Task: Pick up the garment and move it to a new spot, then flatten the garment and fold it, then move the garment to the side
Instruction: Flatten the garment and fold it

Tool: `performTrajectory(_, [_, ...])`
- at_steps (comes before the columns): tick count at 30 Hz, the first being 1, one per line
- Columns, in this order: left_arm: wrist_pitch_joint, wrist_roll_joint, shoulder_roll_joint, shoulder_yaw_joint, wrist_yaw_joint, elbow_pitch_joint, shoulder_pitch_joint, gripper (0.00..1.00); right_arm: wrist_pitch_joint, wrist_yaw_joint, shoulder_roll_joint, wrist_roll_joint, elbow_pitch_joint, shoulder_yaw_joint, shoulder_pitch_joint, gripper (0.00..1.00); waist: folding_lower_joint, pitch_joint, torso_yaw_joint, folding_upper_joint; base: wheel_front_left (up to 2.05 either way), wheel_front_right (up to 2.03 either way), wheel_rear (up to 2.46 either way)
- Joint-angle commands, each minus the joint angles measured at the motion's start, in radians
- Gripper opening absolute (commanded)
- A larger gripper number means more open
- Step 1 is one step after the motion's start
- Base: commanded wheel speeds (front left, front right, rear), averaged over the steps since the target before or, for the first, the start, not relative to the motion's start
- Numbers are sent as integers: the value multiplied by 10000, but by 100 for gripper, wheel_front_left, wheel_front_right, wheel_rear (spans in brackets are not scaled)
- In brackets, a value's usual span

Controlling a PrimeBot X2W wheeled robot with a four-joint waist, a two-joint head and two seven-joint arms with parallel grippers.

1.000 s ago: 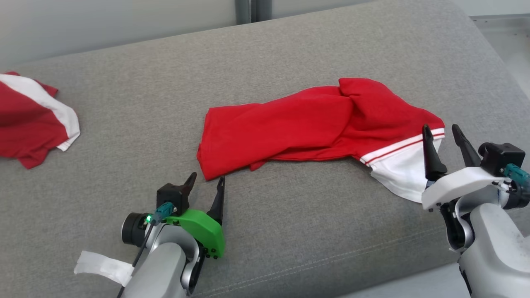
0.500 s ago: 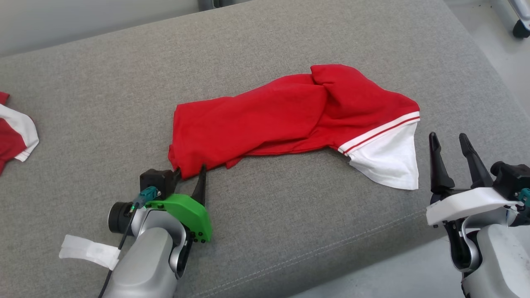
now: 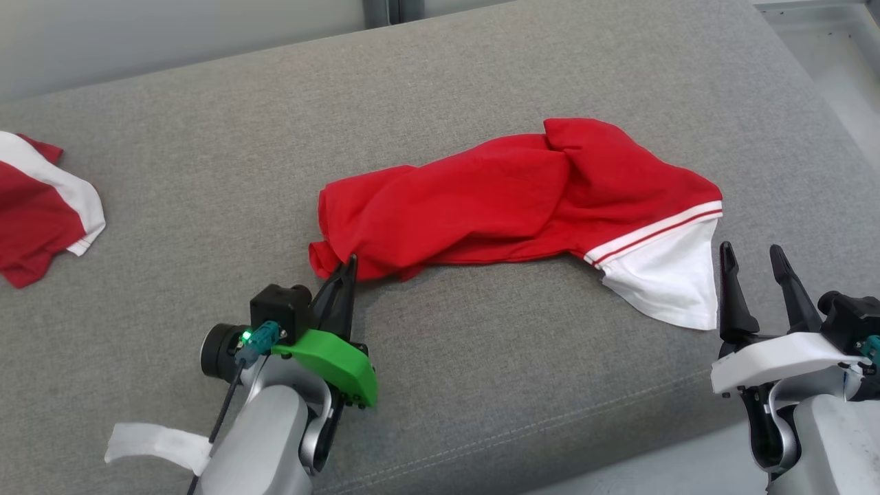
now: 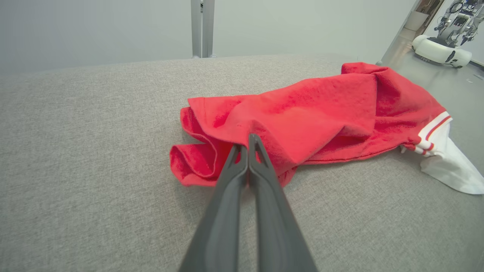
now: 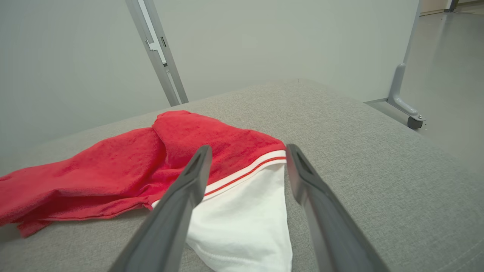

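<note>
On the grey cushion (image 3: pixel 206 137), the left claw (image 3: pixel 348 262) is pinched shut on the red garment's (image 3: pixel 481 199) near corner. The right claw (image 3: pixel 749 251) gapes wide, empty, beside its white end.

The garment (image 3: pixel 509 199) is soft matt cloth, red with a faintly fuzzy nap; its white panel looks smoother. The padded surface (image 3: pixel 206 172) beneath is covered in coarse grey woven fabric, matt, with a stitched seam. The fingers of the left gripper (image 3: pixel 347 265) and right gripper (image 3: pixel 751 251) look like matt dark plastic. A green cover (image 3: pixel 337 361) and a white cover (image 3: pixel 777 354) are smooth plastic with a slight sheen. The silver forearm (image 3: pixel 261 447) may be painted metal, smooth and satin
</note>
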Motion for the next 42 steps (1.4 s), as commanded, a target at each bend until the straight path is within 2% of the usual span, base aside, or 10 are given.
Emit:
performTrajectory(1, [-7,157,49,-26,-52,-338,285,0,-33,-3,24,-67,-36,-40,146,100,0,-174,184,0,0,0,0])
performTrajectory(8, [109,549,162,-472,133,-2378,1327,0,-33,-3,51,-122,-22,-199,408,100,0,-490,464,0,0,0,0])
performTrajectory(15, [1318,329,321,-853,388,-5254,2288,0,-33,-3,74,-157,-65,-262,555,100,0,-678,551,0,0,0,0])
performTrajectory(18, [1732,227,490,-694,526,-5621,2279,0,-33,-3,110,-160,-87,-199,491,100,0,-611,478,0,0,0,0])
performTrajectory(21, [1958,-67,490,-429,596,-5059,2036,0,-33,-3,154,-132,-64,-34,335,100,0,-451,322,0,0,0,0])
performTrajectory(25, [1941,-266,549,-97,566,-3602,1503,0,-34,-3,166,-68,14,177,117,100,0,-142,43,0,0,0,0])
performTrajectory(34, [1356,-574,675,568,479,-363,-63,0,-34,-3,233,-46,92,450,-348,100,0,457,-534,0,0,0,0])
performTrajectory(42, [666,-679,824,841,317,1285,-1092,0,-34,-3,269,-128,79,436,-550,100,0,629,-595,0,0,0,0])
